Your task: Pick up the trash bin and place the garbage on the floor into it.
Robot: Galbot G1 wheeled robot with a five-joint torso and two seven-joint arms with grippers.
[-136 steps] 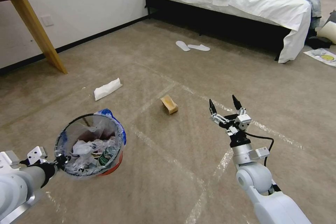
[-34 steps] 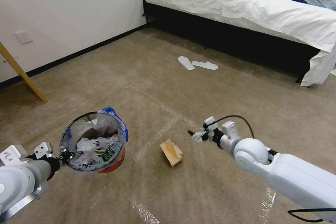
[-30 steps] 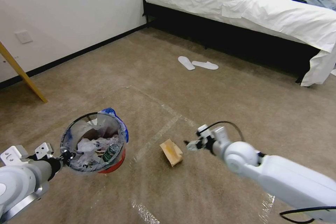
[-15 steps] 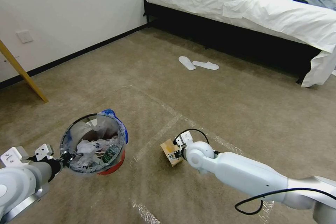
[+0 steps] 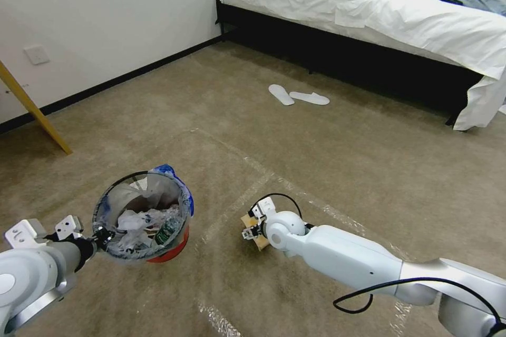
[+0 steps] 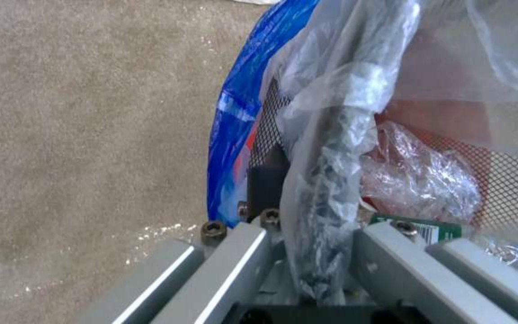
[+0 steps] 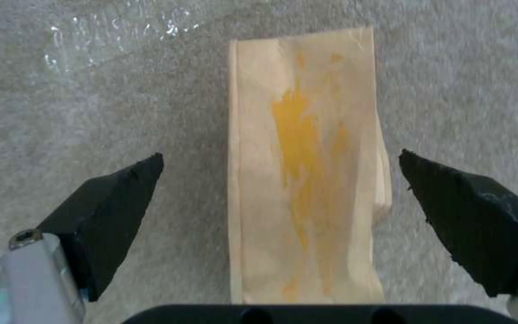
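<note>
Low at about 6 o'clock in the head view, the right gripper (image 5: 250,230) is seen reaching down to the floor (image 5: 337,168), directly over the brown carton (image 5: 259,240). Its jaws are spread wide apart: in the right wrist view the two black fingertips (image 7: 112,198) are set one on each side of the carton (image 7: 307,189), with carpet visible between each tip and the carton's long edges, so no contact is made. The carton lies flat on the carpet, tan in colour with a yellow-orange stain running along its upper face, and a strip of shiny clear tape (image 7: 115,31) is seen on the carpet just beyond it.

At about 8 o'clock in the head view the trash bin (image 5: 141,216) is held off the floor by the left gripper (image 5: 100,234), which is clamped on the bin's rim at the side nearest the robot. In the left wrist view the jaws are seen closed over the bunched clear liner (image 6: 331,180) and the rim, with the liner's blue edge (image 6: 241,108) folded over the outside and the bin's red mesh wall (image 6: 511,171) behind it. Crumpled clear and whitish plastic wrap and a small green-labelled bottle (image 5: 164,231) are seen lying inside the bin.

The bin and the carton are well apart, the carton lying toward 3 o'clock of the bin. Farther off, toward 12 o'clock, a pair of white slippers (image 5: 298,96) is seen on the carpet before a bed (image 5: 379,5).
</note>
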